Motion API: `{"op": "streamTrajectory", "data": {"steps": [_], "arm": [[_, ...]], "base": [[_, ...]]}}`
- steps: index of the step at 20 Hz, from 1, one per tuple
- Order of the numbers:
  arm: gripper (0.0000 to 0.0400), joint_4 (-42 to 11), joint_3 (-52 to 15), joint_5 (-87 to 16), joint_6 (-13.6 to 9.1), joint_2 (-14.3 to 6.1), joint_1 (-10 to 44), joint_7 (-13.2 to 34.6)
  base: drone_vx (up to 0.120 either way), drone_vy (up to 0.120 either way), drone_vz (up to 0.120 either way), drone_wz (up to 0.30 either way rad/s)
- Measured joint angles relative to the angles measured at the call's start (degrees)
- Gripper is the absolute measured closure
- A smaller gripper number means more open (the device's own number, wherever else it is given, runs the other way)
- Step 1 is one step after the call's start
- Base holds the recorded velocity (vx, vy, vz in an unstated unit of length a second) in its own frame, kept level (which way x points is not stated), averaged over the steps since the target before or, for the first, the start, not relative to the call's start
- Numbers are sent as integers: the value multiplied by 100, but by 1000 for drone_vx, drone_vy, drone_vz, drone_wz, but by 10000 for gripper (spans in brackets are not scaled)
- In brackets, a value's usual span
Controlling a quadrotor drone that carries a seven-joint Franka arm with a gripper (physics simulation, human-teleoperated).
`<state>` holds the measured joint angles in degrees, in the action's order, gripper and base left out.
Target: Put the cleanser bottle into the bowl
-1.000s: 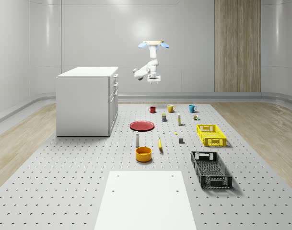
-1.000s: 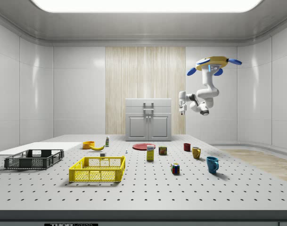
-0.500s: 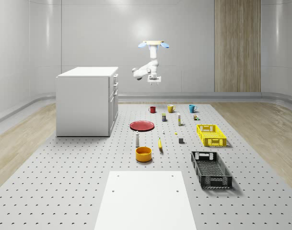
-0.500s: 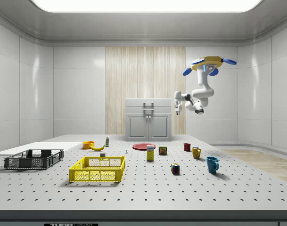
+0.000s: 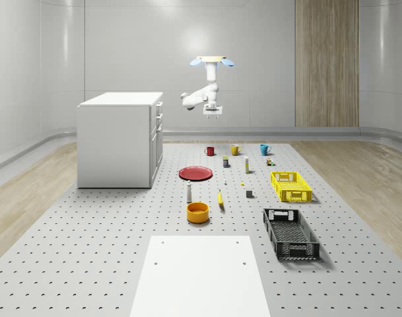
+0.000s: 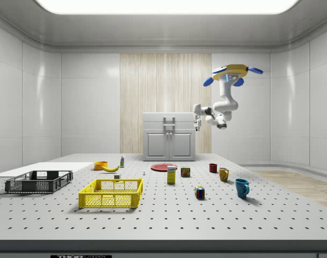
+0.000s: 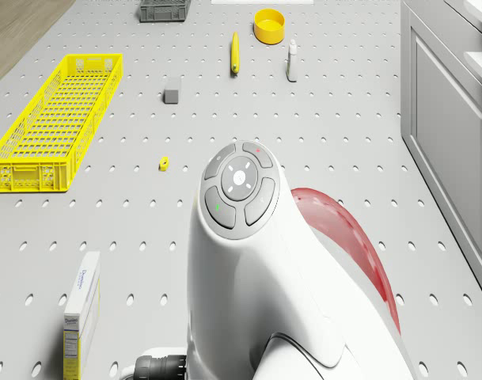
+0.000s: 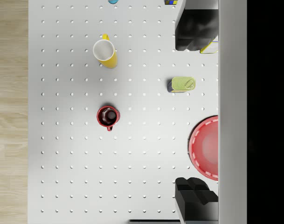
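Hovering high above the red mug (image 8: 107, 115), the drone (image 5: 212, 61) holds its claw (image 8: 196, 116) apart (nothing held).

Grey perforated table top (image 5: 88, 251) carrying everything. At far end: red mug (image 5: 210, 150), yellow mug (image 5: 235, 149), blue mug (image 5: 265, 149). Nearer: flat red round plate (image 5: 195, 173), yellow mesh crate (image 5: 290, 185), small grey block (image 5: 249, 193). White cleanser bottle (image 5: 189, 192) upright just behind orange-yellow round bowl (image 5: 197, 212), apart; yellow banana (image 5: 220, 199) beside. Black mesh crate (image 5: 290, 232) nearest. White cabinet (image 5: 118, 139) at whole-scene view's left.
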<state>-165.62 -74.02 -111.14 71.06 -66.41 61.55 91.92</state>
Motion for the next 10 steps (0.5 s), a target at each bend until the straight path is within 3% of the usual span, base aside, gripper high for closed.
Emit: {"op": "streamTrajectory", "data": {"steps": [10], "arm": [[0,19,-85,144,251,-276,94,88]], "base": [[120,0,-4,0]]}}
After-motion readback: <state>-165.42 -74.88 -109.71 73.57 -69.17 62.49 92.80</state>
